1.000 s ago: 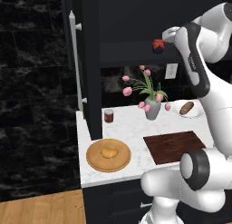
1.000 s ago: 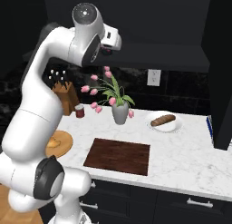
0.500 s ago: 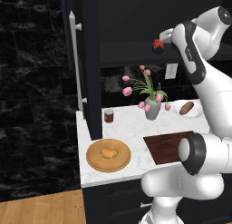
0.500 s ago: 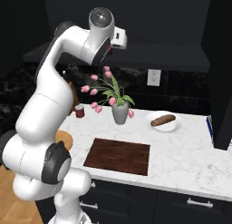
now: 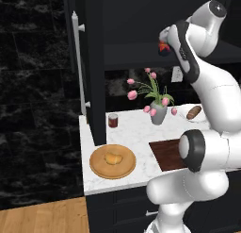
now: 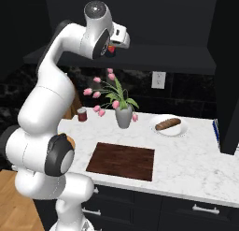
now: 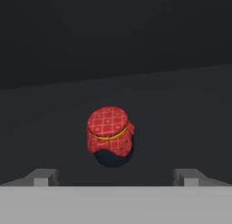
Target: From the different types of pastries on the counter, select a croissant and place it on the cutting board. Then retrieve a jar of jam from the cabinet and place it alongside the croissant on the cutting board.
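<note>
End effector [image 7: 116, 177] nearer squat jam jar [image 7: 110, 136]

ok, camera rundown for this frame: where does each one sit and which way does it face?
Left base view: behind-left of the arm, facing the counter and open cabinet; arm rises at right.
Right base view: behind-right, facing the cutting board; arm rises at left.
Hand view: on the hand, facing the jar of jam on the cabinet shelf, framed by the open gripper.
Both base views share the flower vase, the board and the jar.
</note>
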